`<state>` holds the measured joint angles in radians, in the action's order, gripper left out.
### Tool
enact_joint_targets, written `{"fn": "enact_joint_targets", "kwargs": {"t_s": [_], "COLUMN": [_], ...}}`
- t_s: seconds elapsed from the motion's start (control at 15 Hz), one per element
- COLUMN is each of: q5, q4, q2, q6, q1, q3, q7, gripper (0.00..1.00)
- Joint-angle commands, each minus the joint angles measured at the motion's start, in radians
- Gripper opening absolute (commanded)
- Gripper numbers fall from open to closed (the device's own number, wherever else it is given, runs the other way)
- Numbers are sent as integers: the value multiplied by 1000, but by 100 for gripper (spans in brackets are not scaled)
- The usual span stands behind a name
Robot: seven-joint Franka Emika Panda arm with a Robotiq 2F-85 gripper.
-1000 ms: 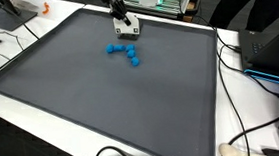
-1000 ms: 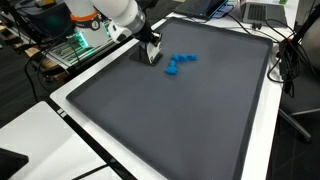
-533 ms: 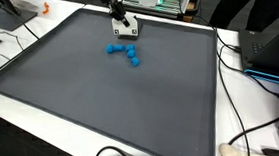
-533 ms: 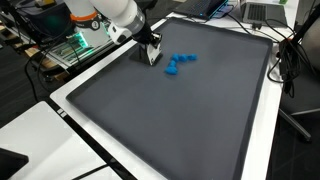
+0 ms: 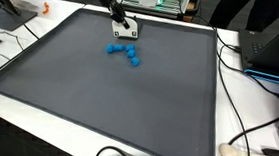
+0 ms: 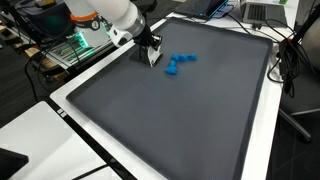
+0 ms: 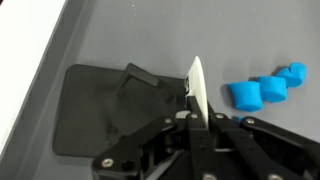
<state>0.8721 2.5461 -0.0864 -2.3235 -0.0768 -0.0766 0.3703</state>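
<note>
Clamping a thin white flat piece (image 7: 197, 92) edge-on between its fingertips, the claw (image 7: 200, 118) is clenched on it at the lower middle of the wrist view, and a black flat object lies on the dark mat (image 7: 120, 35) to the left. In both exterior views the claw (image 5: 126, 29) (image 6: 152, 56) stands near the far edge of the mat (image 5: 101, 101), which covers most of the white bench (image 5: 22, 117). So the piece is already in the grip. Whether its lower edge touches the mat I cannot tell. The blue blocks (image 7: 265, 88) lie in a loose cluster at the right of the wrist view, near the piece but apart from it. In an exterior view the blocks (image 5: 123, 52) sit just below the claw, gathered and not scattered.
</note>
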Motion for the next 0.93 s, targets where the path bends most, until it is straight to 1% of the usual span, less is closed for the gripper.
{"fn": "enact_joint_targets", "kwargs": {"t_s": [0.0, 0.27, 0.33, 0.4, 0.47, 0.67, 0.8, 0.87], "q5": [37, 30, 27, 20, 18, -3, -15, -25], "q4": [12, 12, 13, 13, 15, 23, 26, 27], "q2": [-11, -10, -8, -4, 0, 25, 37, 43], "q6": [-31, -29, -28, -22, -24, -16, -13, -11], "q1": [5, 6, 6, 5, 6, 6, 6, 6], "q3": [3, 3, 3, 1, 1, -1, -2, -3], "q7": [-31, -25, -22, -17, -14, 5, 15, 25], "gripper": [1, 1, 29, 29, 34, 59, 73, 81]}}
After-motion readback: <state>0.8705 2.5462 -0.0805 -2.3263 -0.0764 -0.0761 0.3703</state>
